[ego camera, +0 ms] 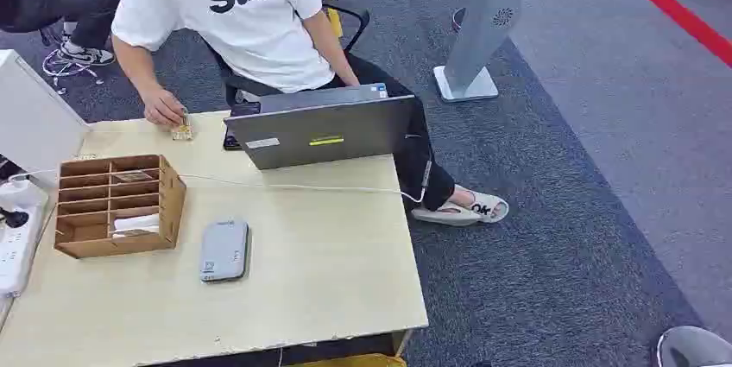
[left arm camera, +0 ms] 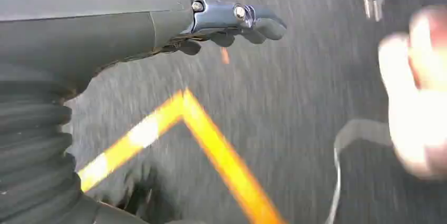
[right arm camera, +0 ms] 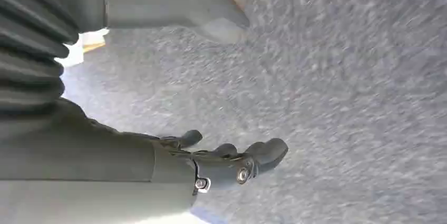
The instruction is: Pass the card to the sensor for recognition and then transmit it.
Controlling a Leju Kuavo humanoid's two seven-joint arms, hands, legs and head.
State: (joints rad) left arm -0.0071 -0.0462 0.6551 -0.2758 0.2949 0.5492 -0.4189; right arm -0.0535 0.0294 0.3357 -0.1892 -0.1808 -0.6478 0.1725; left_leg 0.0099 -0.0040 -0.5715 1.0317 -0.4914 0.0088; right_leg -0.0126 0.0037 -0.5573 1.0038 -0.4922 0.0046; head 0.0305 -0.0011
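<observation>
Left hand [left arm camera: 232, 23] is seen in the left wrist view hanging over grey carpet [left arm camera: 295, 108] crossed by an orange floor line [left arm camera: 221, 153]; fingers are extended and apart, nothing is held. Frame is motion-blurred. Right hand [right arm camera: 221, 163] is seen in the right wrist view, also over carpet, fingers loosely extended and apart, nothing gripped.

In the head view, the wooden tabletop [ego camera: 319, 272] carries a brown slotted organizer box [ego camera: 116, 205] on its left part, with a white flat item lying in a lower slot. A grey flat sensor device [ego camera: 224, 249] lies just beside the box, on its right. A grey laptop [ego camera: 321, 129] stands open at the far edge, and a white cable [ego camera: 293, 186] is run across the tabletop in front of it.

A small yellowish card [ego camera: 181, 132] is seen at the far edge, left of the laptop, touched by the hand of a seated person in a white T-shirt [ego camera: 233, 13]. Card is well apart from the sensor device, with the box nearer to it
</observation>
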